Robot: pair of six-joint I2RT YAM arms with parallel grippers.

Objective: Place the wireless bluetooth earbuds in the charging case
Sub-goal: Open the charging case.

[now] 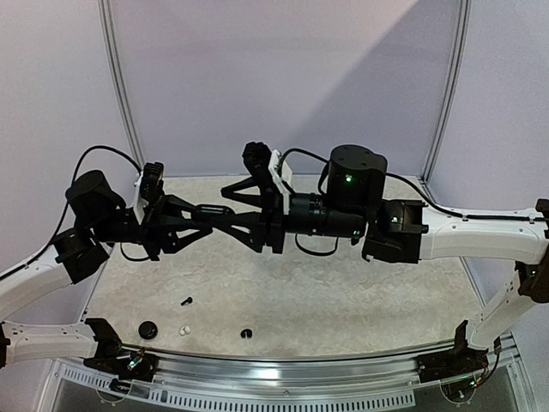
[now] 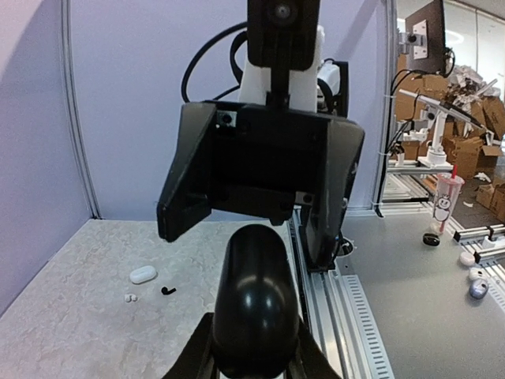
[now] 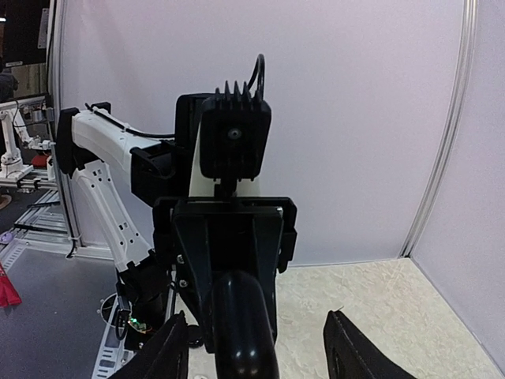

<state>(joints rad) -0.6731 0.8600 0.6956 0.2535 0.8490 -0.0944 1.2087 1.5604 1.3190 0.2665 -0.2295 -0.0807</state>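
Our left pincer [image 2: 254,354] is clamped on the glossy black charging case [image 2: 256,300]. The case's long axis runs left to right, into the right pincer [image 3: 259,344], whose fingers stand wide on either side of it and hold nothing. The earbuds [image 1: 184,330] lie loose on the surface [image 1: 360,292] well below, near-left, closer to the left arm.

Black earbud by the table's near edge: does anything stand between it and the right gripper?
Nothing on the table blocks the earbud; it lies alone. The right gripper, though, is up in the air, jaws open around the black case that the left gripper holds.
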